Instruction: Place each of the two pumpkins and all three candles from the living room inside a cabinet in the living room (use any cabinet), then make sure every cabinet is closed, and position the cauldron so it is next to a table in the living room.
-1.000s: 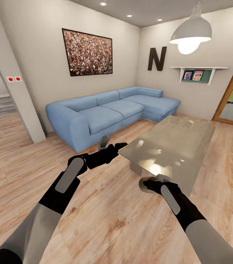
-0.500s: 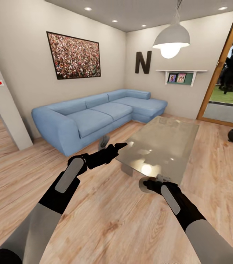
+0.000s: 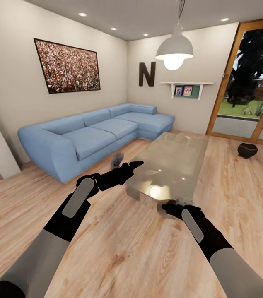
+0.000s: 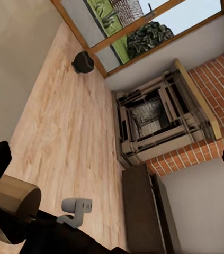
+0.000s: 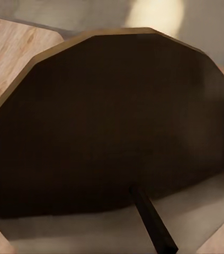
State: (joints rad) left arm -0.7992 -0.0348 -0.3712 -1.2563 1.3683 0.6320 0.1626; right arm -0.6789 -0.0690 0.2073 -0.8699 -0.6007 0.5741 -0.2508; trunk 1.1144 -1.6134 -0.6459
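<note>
- The whole view has swung to the right over the last second: the sofa (image 3: 94,134) and the framed picture (image 3: 67,66) have slid leftward across the head view, and the glass door (image 3: 247,82) to the garden has opened up on the right. That is the robot turning, not the furniture moving.
- With that turn the cauldron (image 3: 247,150) has come into sight; a second ago it was not visible at all. It sits on the wooden floor just in front of the glass door, well apart from the glass-topped table (image 3: 170,165).
- For the task, I judge a candle is still to be put in a cabinet, and the pot must be fetched and set next to the table, and the robot is only now facing it, with a stretch of floor between them.
- The cauldron stands upright, mouth pointing up. It is round-bellied, so it has no real long axis along the floor; its axis of symmetry runs vertically.
- The left wrist view also catches the cauldron (image 4: 83,62) by the door, with a fireplace (image 4: 159,119) and the cabinet (image 4: 146,211) along the brick wall.
- The left gripper (image 3: 125,165) is held out in front with its fingers spread apart, holding nothing.
- The right gripper (image 3: 177,205) hangs near the table's near edge; its fingers are holding a candle.
</note>
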